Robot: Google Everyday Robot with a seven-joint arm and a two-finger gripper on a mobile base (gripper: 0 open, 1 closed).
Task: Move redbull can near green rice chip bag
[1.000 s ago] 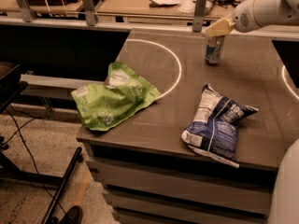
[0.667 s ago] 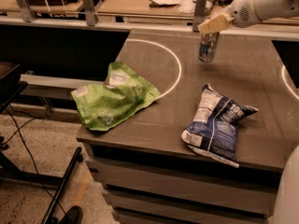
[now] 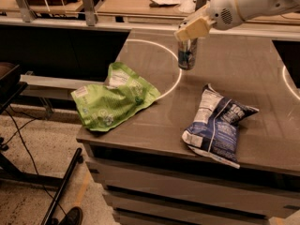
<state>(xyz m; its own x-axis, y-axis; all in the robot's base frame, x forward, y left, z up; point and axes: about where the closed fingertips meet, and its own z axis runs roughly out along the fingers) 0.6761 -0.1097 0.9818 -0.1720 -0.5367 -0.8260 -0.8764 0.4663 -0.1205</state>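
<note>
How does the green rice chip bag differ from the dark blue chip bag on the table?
The green rice chip bag is bright green; the blue chip bag is dark blue and white. The green rice chip bag hangs over the table's edge at picture left; the blue chip bag lies by the front edge, picture right. Both lie flat, crumpled. Behind them the gripper holds the redbull can by its top.

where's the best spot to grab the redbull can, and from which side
Near its top, coming from above: the redbull can stands upright and slim, with its sides free all round. The gripper is clamped on it there now.
</note>
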